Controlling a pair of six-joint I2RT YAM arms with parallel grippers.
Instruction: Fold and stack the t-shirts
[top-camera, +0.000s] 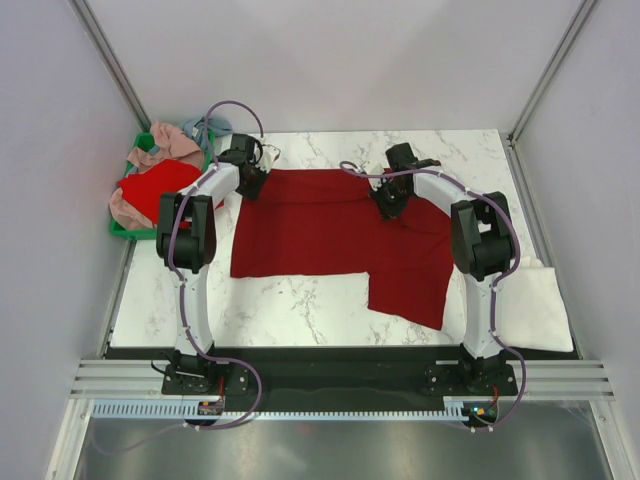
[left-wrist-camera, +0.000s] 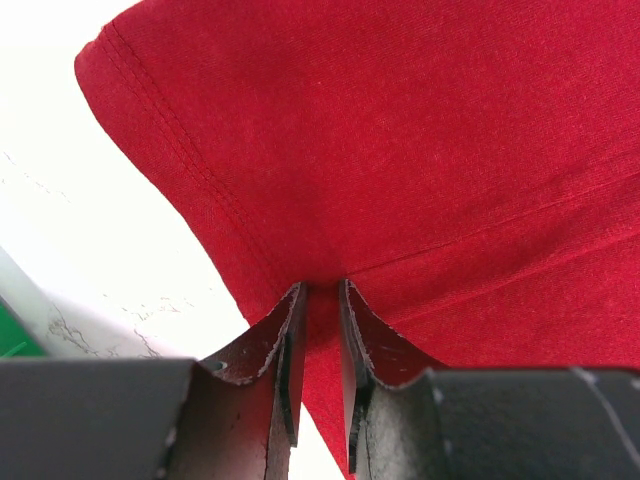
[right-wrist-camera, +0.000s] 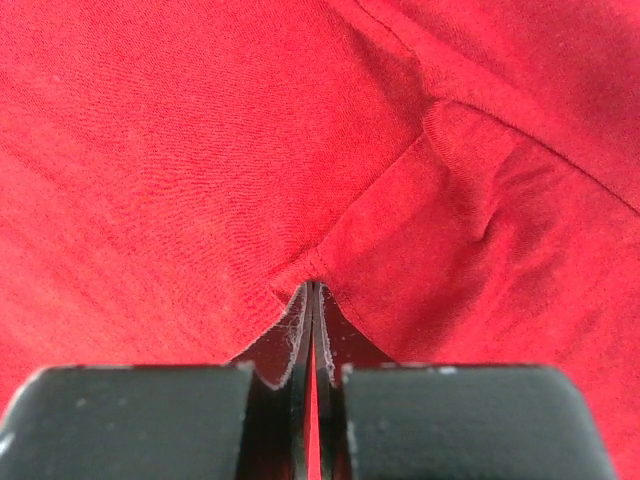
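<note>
Grey walls closed in a white marble table (top-camera: 300, 310), and most of its middle was taken by the crimson t-shirt (top-camera: 320, 225), spread flat with one part on the right reaching nearer the arms. At the far left corner sat the green crate (top-camera: 120, 232), heaped with a bright red shirt (top-camera: 155, 190) and a pink shirt (top-camera: 165, 140). A white cloth (top-camera: 545, 300) lay at the table's right edge, partly behind the right arm. The left gripper (top-camera: 252, 178) was down at the crimson shirt's far left corner, its jaws drawn narrow with hemmed cloth pinched between them. The right gripper (top-camera: 387, 203) sat near the far edge, right of the middle, its jaws pressed all but together on a thin fold of the same fabric. The step in hand looked like a fold toward the near edge. To do it well, both arms would want to lift together, only enough to clear the table, keep the edge taut between them and carry it over level so it lands square without dragging wrinkles. How many layers each pinch held could not be told, since the wrist views showed only red cloth close up, and a bluish cloth (top-camera: 205, 127) at the back of the crate was too hidden to name
</note>
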